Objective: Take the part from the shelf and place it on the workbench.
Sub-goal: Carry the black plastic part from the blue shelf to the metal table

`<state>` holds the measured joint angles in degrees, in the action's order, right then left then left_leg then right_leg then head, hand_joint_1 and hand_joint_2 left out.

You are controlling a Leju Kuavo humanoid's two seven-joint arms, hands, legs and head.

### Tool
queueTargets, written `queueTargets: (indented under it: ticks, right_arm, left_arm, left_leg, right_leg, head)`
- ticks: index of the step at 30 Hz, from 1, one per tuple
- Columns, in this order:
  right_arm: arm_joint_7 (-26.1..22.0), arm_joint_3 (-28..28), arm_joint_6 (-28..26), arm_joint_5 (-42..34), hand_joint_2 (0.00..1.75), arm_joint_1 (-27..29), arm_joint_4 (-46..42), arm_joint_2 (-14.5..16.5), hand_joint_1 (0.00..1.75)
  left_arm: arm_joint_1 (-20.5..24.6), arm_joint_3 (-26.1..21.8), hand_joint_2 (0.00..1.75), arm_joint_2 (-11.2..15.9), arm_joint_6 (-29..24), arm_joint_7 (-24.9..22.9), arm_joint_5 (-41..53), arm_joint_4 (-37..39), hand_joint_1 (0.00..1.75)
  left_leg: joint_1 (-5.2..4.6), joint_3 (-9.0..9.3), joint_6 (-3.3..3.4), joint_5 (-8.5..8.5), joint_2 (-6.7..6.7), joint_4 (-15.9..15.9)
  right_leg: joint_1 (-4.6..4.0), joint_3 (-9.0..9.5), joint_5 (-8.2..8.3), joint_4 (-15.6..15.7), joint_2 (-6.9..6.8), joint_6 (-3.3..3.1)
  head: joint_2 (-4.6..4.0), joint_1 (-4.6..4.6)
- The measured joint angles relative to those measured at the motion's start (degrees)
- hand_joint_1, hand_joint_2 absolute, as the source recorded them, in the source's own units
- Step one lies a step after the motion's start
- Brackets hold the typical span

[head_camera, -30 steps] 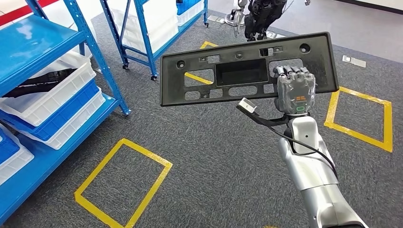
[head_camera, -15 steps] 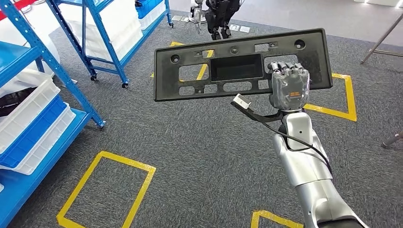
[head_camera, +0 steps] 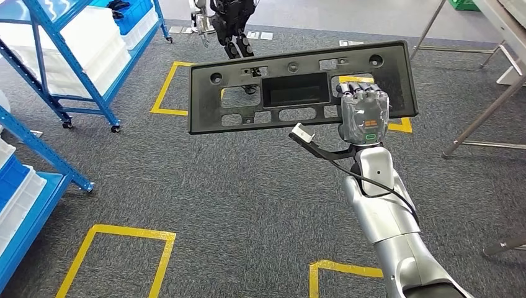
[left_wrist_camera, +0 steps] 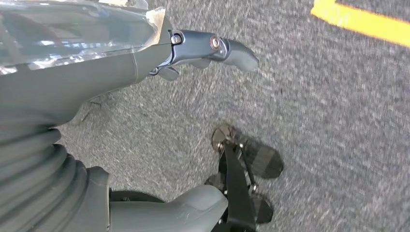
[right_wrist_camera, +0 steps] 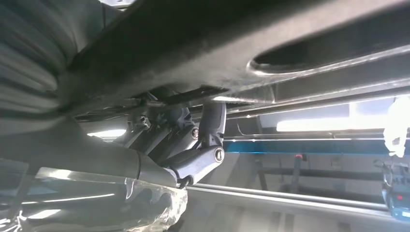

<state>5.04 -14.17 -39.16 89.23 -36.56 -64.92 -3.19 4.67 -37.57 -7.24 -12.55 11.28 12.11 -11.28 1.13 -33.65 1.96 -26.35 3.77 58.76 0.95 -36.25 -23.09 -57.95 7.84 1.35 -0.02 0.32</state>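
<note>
The part [head_camera: 298,87] is a long black plastic panel with a rectangular recess and several cut-outs. My right hand [head_camera: 363,115] grips it near its lower right edge and holds it up broadside over the grey carpet. In the right wrist view the panel's dark surface [right_wrist_camera: 241,43] runs close overhead, with the fingers [right_wrist_camera: 208,130] curled against it. In the left wrist view my left hand [left_wrist_camera: 145,121] hangs above the carpet, fingers apart and holding nothing. A corner of the workbench [head_camera: 505,18] shows at the far right.
Blue shelving [head_camera: 62,62] with white bins stands at the back left, and a nearer blue shelf edge [head_camera: 25,186] at the left. Another robot [head_camera: 229,18] stands at the back. Metal table legs [head_camera: 484,105] slant down at the right. Yellow tape squares [head_camera: 118,248] mark the carpet.
The whole picture has slid left, so the camera has turned right: the shelves have moved out toward the left edge and table legs have come in at the right. The part stays held the same way.
</note>
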Motion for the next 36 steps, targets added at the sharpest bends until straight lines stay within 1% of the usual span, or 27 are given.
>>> queueTargets:
  ticks: [1,2,4,6,7,8,9,10,12,13,14,15,16,17,18,19,21,22,23,24,26,28,29,30,32,34,36]
  right_arm:
    - [0.0,0.0,0.1,0.0,1.75,0.0,0.0,-0.1,1.75]
    - [0.0,0.0,0.1,0.0,1.75,0.0,-0.1,-0.1,1.75]
    - [0.0,0.0,0.2,0.0,1.75,-0.1,-0.1,-0.2,1.75]
    - [0.0,0.0,0.2,0.0,1.75,0.1,-0.1,-0.2,1.75]
    - [0.0,0.0,0.3,0.0,1.75,0.3,0.0,-0.2,1.75]
    - [0.0,0.0,0.3,0.0,1.75,0.5,0.0,-0.2,1.75]
    - [0.0,0.0,0.3,0.0,1.75,0.5,0.0,-0.2,1.75]
    - [0.1,0.0,0.3,0.0,1.75,0.5,0.0,-0.2,1.75]
    - [0.1,0.0,0.3,-0.1,1.75,0.3,0.0,-0.1,1.75]
    - [0.1,0.1,0.3,-0.1,1.75,0.3,-0.1,-0.1,1.75]
    - [0.2,0.1,0.3,-0.1,1.75,0.3,-0.1,-0.2,1.75]
    - [0.2,0.3,0.3,-0.2,1.75,0.4,-0.1,-0.2,1.75]
    - [0.2,0.4,0.2,-0.2,1.75,0.4,-0.1,-0.3,1.75]
    - [0.2,0.5,0.2,-0.2,1.75,0.4,-0.1,-0.3,1.75]
    - [0.3,0.5,0.2,-0.2,1.75,0.4,-0.2,-0.3,1.75]
    - [0.3,0.6,0.2,-0.2,1.75,0.4,-0.2,-0.2,1.75]
    - [0.3,0.6,0.2,-0.2,1.75,0.5,-0.2,0.0,1.75]
    - [0.3,0.6,0.2,-0.2,1.75,0.6,-0.2,0.0,1.75]
    - [0.3,0.6,0.2,-0.2,1.75,0.7,-0.2,0.0,1.75]
    - [0.2,0.6,0.2,-0.3,1.75,0.7,-0.2,0.0,1.75]
    - [0.2,0.6,0.2,-0.5,1.75,0.4,-0.1,-0.1,1.75]
    - [0.0,0.7,0.2,-0.8,1.75,0.2,-0.1,-0.1,1.75]
    - [0.0,0.8,0.2,-0.9,1.75,0.1,-0.1,-0.2,1.75]
    - [0.0,1.0,0.2,-1.0,1.75,0.2,-0.1,-0.4,1.75]
    - [-0.1,1.1,0.2,-1.1,1.75,0.4,0.0,-0.7,1.75]
    - [-0.1,1.1,0.2,-1.1,1.75,0.4,0.0,-0.7,1.75]
    - [-0.1,1.1,0.2,-1.1,1.75,0.7,0.0,-0.6,1.75]
  left_arm:
    - [0.0,0.0,1.75,0.0,0.0,0.0,0.1,0.0,0.00]
    - [0.1,0.0,1.75,0.0,0.0,0.0,0.2,0.0,0.00]
    - [0.0,0.0,1.75,0.0,0.1,0.0,0.4,0.0,0.00]
    - [0.0,0.0,1.75,0.0,0.1,0.0,0.6,0.0,0.00]
    - [0.0,0.0,1.75,0.0,0.1,0.0,0.6,0.0,0.00]
    - [0.0,0.0,1.75,0.0,0.1,0.0,0.6,0.0,0.00]
    - [0.0,0.0,1.75,0.0,0.1,0.0,0.6,0.0,0.00]
    - [0.0,0.0,1.75,0.0,0.1,0.0,0.6,0.0,0.00]
    - [0.0,0.0,1.75,0.0,0.1,0.0,0.8,0.0,0.00]
    - [0.0,0.0,1.75,0.0,0.1,0.0,0.8,0.0,0.00]
    - [0.1,0.0,1.75,0.0,0.1,0.0,0.9,0.0,0.00]
    - [0.1,0.0,1.75,0.0,0.0,0.0,1.0,-0.1,0.00]
    - [0.2,0.0,1.75,0.0,0.0,0.0,1.1,-0.1,0.00]
    - [0.2,0.0,1.75,0.0,0.0,0.0,1.1,-0.1,0.00]
    - [0.1,0.0,1.75,0.0,0.0,0.0,1.1,0.0,0.00]
    - [0.0,0.0,1.75,-0.1,0.0,0.0,1.1,0.0,0.00]
    - [-0.1,0.0,1.75,-0.1,0.0,0.0,1.1,0.0,0.00]
    - [-0.1,0.0,1.75,-0.1,0.0,0.0,1.1,0.0,0.00]
    - [-0.1,0.0,1.75,-0.1,0.0,0.0,1.1,0.0,0.00]
    - [-0.1,0.0,1.75,-0.1,0.0,0.0,1.1,0.0,0.00]
    - [-0.2,0.0,1.75,-0.1,0.0,0.0,1.1,0.0,0.00]
    - [-0.2,0.0,1.75,-0.1,0.1,0.0,1.1,0.0,0.00]
    - [-0.2,0.0,1.75,-0.1,0.1,0.0,1.2,0.0,0.00]
    - [-0.2,0.0,1.75,-0.1,0.2,0.1,1.2,0.0,0.00]
    - [-0.1,0.0,1.75,-0.1,0.3,0.2,1.2,-0.1,0.00]
    - [-0.1,0.0,1.75,0.0,0.4,0.3,1.2,-0.1,0.00]
    - [-0.1,0.0,1.75,0.0,0.4,0.3,1.2,-0.1,0.00]
  left_leg:
    - [-0.02,0.28,0.31,0.27,-0.71,-0.5]
    - [-0.01,0.54,0.68,0.57,-1.50,-1.0]
    - [-0.20,0.76,1.13,0.89,-3.11,-1.5]
    - [-0.40,0.65,1.22,0.88,-4.79,-1.5]
    - [-0.45,0.62,1.21,0.86,-5.63,-1.5]
    - [-0.46,0.61,1.17,0.83,-6.43,-1.5]
    - [-0.47,0.64,1.09,0.78,-7.16,-1.5]
    - [-0.53,0.70,0.94,0.70,-7.85,-1.4]
    - [-0.85,0.77,0.35,0.39,-9.04,-1.3]
    - [-1.01,0.84,0.02,0.23,-9.66,-1.2]
    - [-1.09,0.92,-0.30,0.08,-10.32,-1.1]
    - [-0.94,0.97,-0.62,-0.12,-10.68,-1.0]
    - [-0.75,0.83,-0.93,-0.72,-10.12,-0.4]
    - [-0.54,0.27,-1.20,-1.89,-8.85,1.2]
    - [-0.35,-0.86,-1.44,-3.64,-7.09,4.0]
    - [-0.27,-2.47,-1.56,-5.71,-5.36,7.8]
    - [-0.15,-5.89,-1.73,-8.61,-3.84,15.1]
    - [-0.04,-6.64,-1.79,-8.44,-3.65,16.3]
    - [0.12,-6.38,-1.85,-7.18,-3.52,15.3]
    - [0.36,-5.16,-1.92,-5.11,-3.20,12.4]
    - [0.98,-1.97,-2.11,-1.54,-0.93,4.9]
    - [1.02,-0.41,-2.06,-0.62,0.54,1.2]
    - [0.78,-0.22,-1.82,-0.76,0.14,0.8]
    - [0.65,-0.16,-1.37,-0.51,-0.60,0.6]
    - [0.50,0.07,-0.38,0.00,-1.97,0.0]
    - [0.32,0.17,0.21,0.22,-3.40,-0.4]
    - [0.17,0.12,0.35,0.17,-4.92,-0.4]
  right_leg:
    - [-0.08,-0.38,-0.15,-0.3,-0.71,0.17]
    - [-0.23,-1.15,-0.80,-1.6,-2.14,0.21]
    - [-0.31,-4.29,-3.58,-7.7,-5.75,-0.05]
    - [-0.11,-7.67,-6.11,-14.9,-6.96,0.08]
    - [0.02,-8.17,-6.34,-16.2,-7.15,0.42]
    - [0.13,-7.35,-5.72,-15.0,-7.41,0.90]
    - [0.22,-5.39,-4.55,-11.6,-8.08,1.38]
    - [0.29,-2.87,-3.31,-7.3,-9.63,1.71]
    - [-0.20,0.81,-1.68,-0.9,-12.09,1.44]
    - [-0.51,1.43,-1.43,0.2,-12.52,1.05]
    - [-0.81,1.43,-1.30,0.5,-11.83,0.66]
    - [-0.46,1.36,-1.15,0.6,-10.96,0.27]
    - [-0.19,1.37,-1.02,0.6,-10.24,-0.08]
    - [0.11,1.39,-0.87,0.7,-9.54,-0.61]
    - [0.39,1.43,-0.75,0.8,-8.88,-1.12]
    - [0.23,1.40,-0.68,0.8,-8.20,-1.49]
    - [0.03,1.38,-0.62,0.8,-6.70,-1.84]
    - [-0.03,1.38,-0.60,0.7,-5.83,-1.87]
    - [-0.04,1.39,-0.60,0.6,-5.00,-1.86]
    - [-0.01,1.39,-0.61,0.5,-4.16,-1.85]
    - [-0.13,1.04,-0.74,-0.1,-2.61,-1.58]
    - [-0.16,0.36,-0.70,-0.5,-1.29,-0.91]
    - [-0.12,0.00,-0.55,-0.5,-0.64,-0.48]
    - [-0.01,-0.36,-0.45,-0.6,-0.64,-0.13]
    - [-0.09,-1.76,-1.37,-2.4,-3.01,0.11]
    - [-0.12,-4.79,-4.06,-8.4,-6.19,-0.19]
    - [0.13,-7.97,-6.22,-15.0,-6.99,-0.10]
  head:
    - [0.00,0.02]
    - [0.00,0.15]
    - [0.00,0.39]
    - [0.00,0.51]
    - [0.00,0.51]
    - [0.00,0.53]
    - [0.00,0.52]
    - [0.00,0.55]
    - [-0.01,0.50]
    - [-0.01,0.48]
    - [-0.01,0.40]
    - [-0.01,0.31]
    - [-0.01,0.31]
    - [-0.01,0.25]
    - [0.00,0.25]
    - [0.00,0.24]
    - [0.00,0.24]
    - [0.00,0.22]
    - [0.00,0.23]
    - [0.00,0.21]
    - [0.00,0.25]
    - [0.00,0.31]
    - [0.00,0.36]
    - [0.00,0.36]
    - [-0.01,0.50]
    - [0.00,0.66]
    - [0.00,0.70]
